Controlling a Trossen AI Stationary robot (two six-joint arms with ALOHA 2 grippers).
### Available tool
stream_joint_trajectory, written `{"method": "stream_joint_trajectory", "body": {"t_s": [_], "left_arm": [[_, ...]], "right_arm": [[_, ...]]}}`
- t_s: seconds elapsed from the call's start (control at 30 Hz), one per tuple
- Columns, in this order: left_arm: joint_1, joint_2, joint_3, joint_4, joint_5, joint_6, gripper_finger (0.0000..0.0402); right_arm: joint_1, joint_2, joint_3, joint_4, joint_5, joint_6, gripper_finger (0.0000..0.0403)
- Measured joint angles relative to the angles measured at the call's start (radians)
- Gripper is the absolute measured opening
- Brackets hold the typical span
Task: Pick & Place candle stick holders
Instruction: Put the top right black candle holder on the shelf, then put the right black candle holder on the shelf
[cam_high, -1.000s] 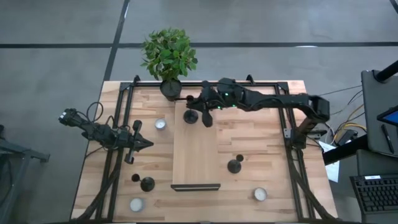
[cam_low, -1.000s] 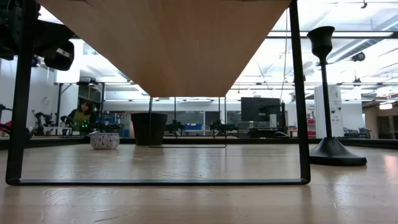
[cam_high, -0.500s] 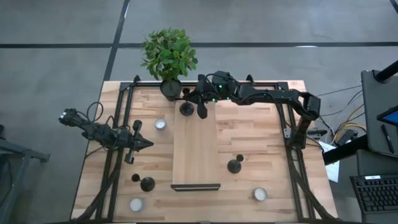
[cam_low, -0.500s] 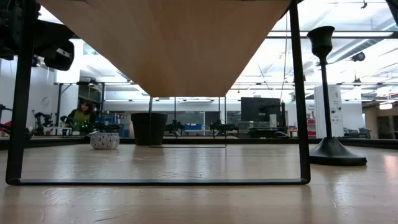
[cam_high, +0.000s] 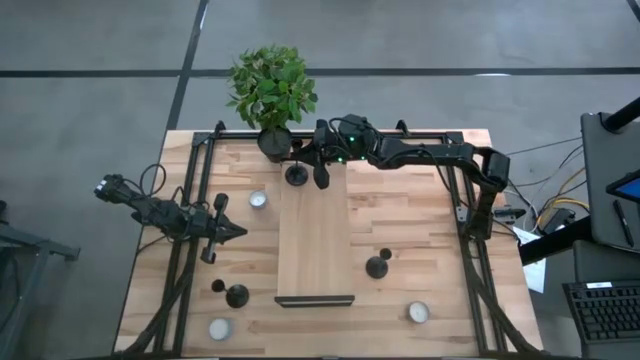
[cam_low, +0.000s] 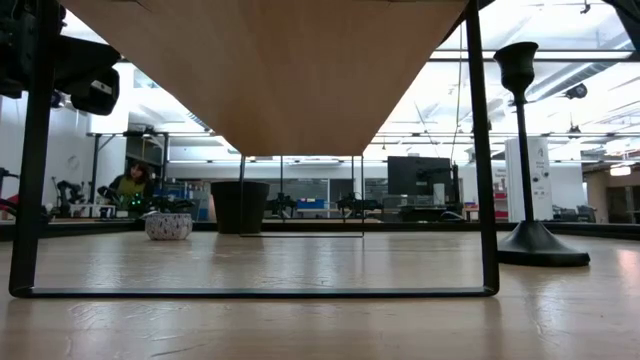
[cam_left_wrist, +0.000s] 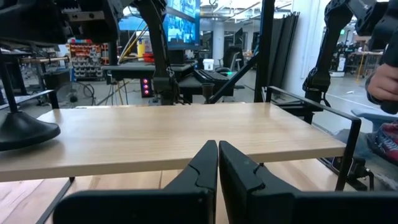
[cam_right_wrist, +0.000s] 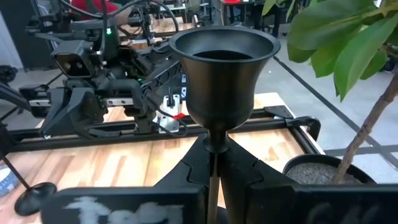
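Pale wood makes the raised shelf (cam_high: 314, 235) in the middle of the desk (cam_high: 420, 230). At its far edge the right gripper (cam_high: 312, 172) pinches the stem of a candle stick holder (cam_right_wrist: 223, 74); lower it level until its base sits flat, then let go. The left gripper (cam_left_wrist: 217, 169), pressed shut and empty, waits near the desk's left edge.

A robotics lab: an open hall with ceiling strip lights (cam_low: 600, 60), equipment racks and monitors (cam_left_wrist: 182, 25) at 12 o'clock, and another robot arm (cam_left_wrist: 329, 46) at 2 o'clock.
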Motion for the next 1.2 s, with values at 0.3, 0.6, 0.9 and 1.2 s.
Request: {"method": "stream_joint_trajectory", "body": {"t_s": [0.3, 0.6, 0.9, 1.2], "left_arm": [[0.0, 0.0, 0.0, -0.002, 0.0, 0.0, 0.0014], [0.0, 0.0, 0.0, -0.003, 0.0, 0.0, 0.0014], [0.0, 0.0, 0.0, -0.003, 0.0, 0.0, 0.0014], [0.0, 0.0, 0.0, -0.003, 0.0, 0.0, 0.0014]], "right_arm": [[-0.002, 0.006, -0.001, -0.027, 0.0, -0.043, 0.0013], [-0.002, 0.017, 0.0, -0.024, 0.001, -0.039, 0.0035], [-0.002, 0.019, -0.002, -0.043, 0.008, -0.031, 0.0128], [-0.006, -0.036, -0.002, -0.239, 0.012, -0.1, 0.0204]]}}
